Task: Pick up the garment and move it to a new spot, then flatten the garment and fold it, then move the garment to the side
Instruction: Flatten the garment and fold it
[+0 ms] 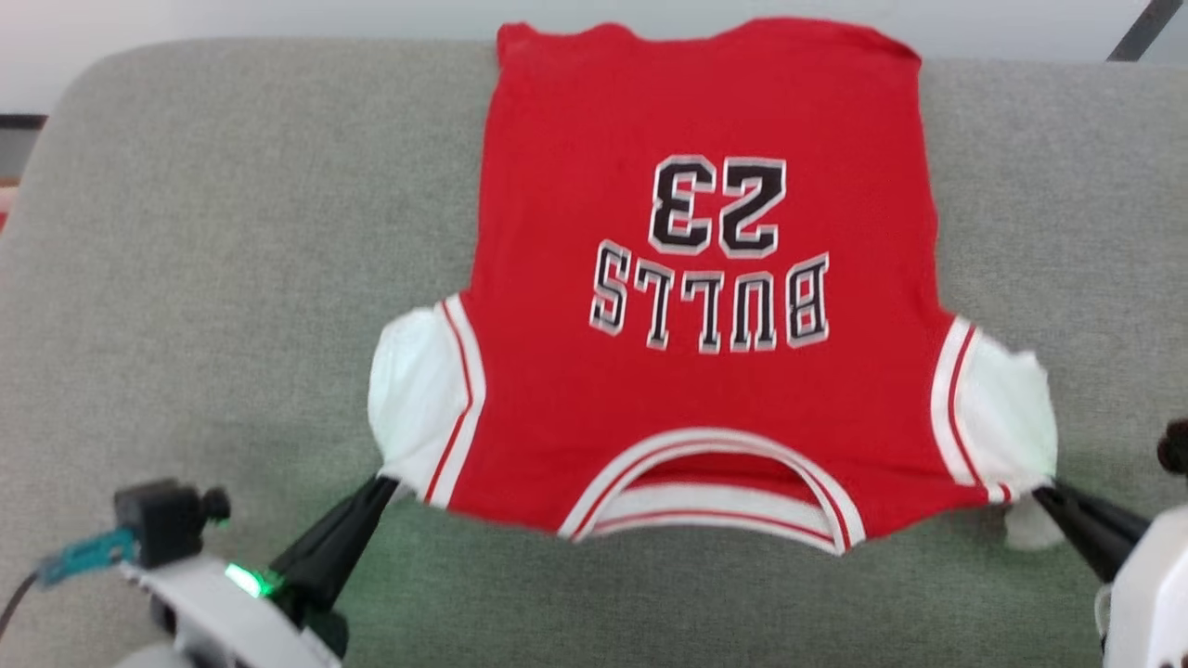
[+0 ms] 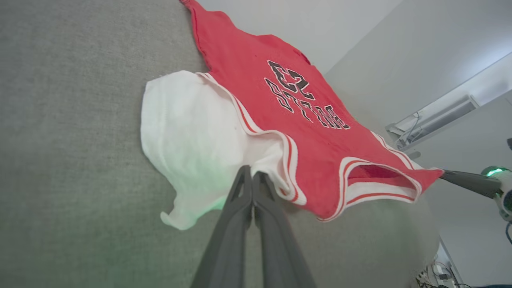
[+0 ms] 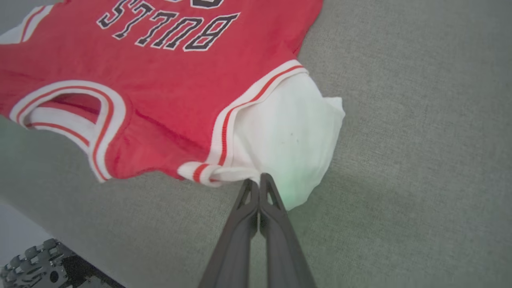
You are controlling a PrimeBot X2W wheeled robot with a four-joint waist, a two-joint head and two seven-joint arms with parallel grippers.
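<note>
The garment (image 1: 705,278), a red jersey with white short sleeves and black "23" and "BULLS" lettering, is held spread out over a grey cushion (image 1: 232,278). Its collar faces me and its hem is at the far edge. My left gripper (image 1: 385,482) is shut on the near corner by the left sleeve. In the left wrist view the left gripper (image 2: 252,173) pinches the white sleeve (image 2: 188,132) beside the striped trim. My right gripper (image 1: 1039,490) is shut on the opposite shoulder corner. In the right wrist view the right gripper (image 3: 259,179) pinches the sleeve seam. The garment's near edge is raised well off the cushion.
Grey cushion stretches to both sides of the garment, with most room at the left. Its far edge meets a pale wall (image 1: 278,19), and its left end rounds off (image 1: 56,121). A dark ribbed object (image 3: 36,268) sits below the cushion's near edge.
</note>
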